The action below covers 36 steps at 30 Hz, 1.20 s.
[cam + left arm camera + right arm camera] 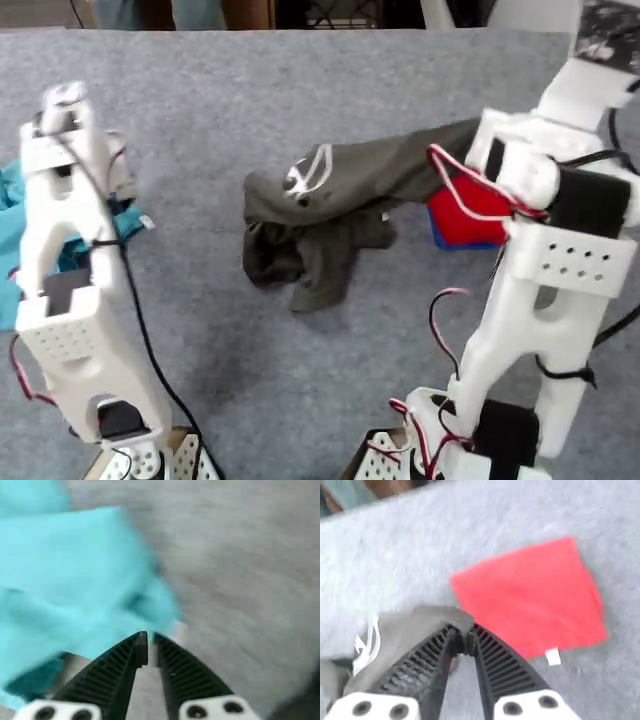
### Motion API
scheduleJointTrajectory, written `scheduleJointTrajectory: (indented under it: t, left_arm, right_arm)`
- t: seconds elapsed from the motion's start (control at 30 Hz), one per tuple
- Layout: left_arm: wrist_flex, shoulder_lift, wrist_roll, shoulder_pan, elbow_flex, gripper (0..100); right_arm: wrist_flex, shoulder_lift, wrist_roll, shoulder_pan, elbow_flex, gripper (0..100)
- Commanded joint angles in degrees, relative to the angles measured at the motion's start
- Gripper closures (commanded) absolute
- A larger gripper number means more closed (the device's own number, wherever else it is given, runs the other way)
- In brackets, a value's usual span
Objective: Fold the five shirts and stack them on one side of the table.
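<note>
Right gripper [469,642] pinches the olive shirt [340,185] — beside the folded red shirt [530,595].

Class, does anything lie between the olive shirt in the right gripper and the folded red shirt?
Nothing visible does. The right gripper pinches an edge of the olive shirt beside the red shirt, no bare grey table showing between them.
</note>
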State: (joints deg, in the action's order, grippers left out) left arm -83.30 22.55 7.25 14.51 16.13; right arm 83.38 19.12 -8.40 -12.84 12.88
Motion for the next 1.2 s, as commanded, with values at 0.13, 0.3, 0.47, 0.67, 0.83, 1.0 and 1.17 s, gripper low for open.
scheduleJointTrajectory:
  t: [0.13, 0.3, 0.47, 0.67, 0.83, 1.0, 1.17]
  left_arm:
    - [-3.96, -4.31, -4.66, -18.07, 3.47, 86]
    - [3.6, -4.13, -5.71, -24.22, 0.92, 86]
    - [16.26, -4.13, -5.71, -28.62, -6.46, 86]
    - [26.99, -4.22, -5.71, -32.4, -13.76, 87]
    - [27.34, -4.31, -5.71, -35.3, -14.73, 86]
    - [27.25, -4.22, -5.71, -36.35, -14.81, 86]
    - [27.16, -4.22, -5.71, -36.26, -14.81, 87]
  right_arm:
    - [-20.92, -8.57, -5.19, -1.32, -6.02, 98.5]
    - [-32.26, -12.44, -5.19, -1.41, -8.92, 98.5]
    - [-39.74, -13.23, -5.19, -1.05, -11.47, 98.5]
    - [-42.37, -13.41, -5.19, -1.41, -12.7, 98.5]
    - [-48.44, -13.49, -5.19, -1.41, -14.2, 98.5]
    - [-53.1, -13.49, -5.19, -1.41, -13.67, 98.5]
    - [-54.95, -12.97, -5.54, -1.41, -13.67, 98.5]
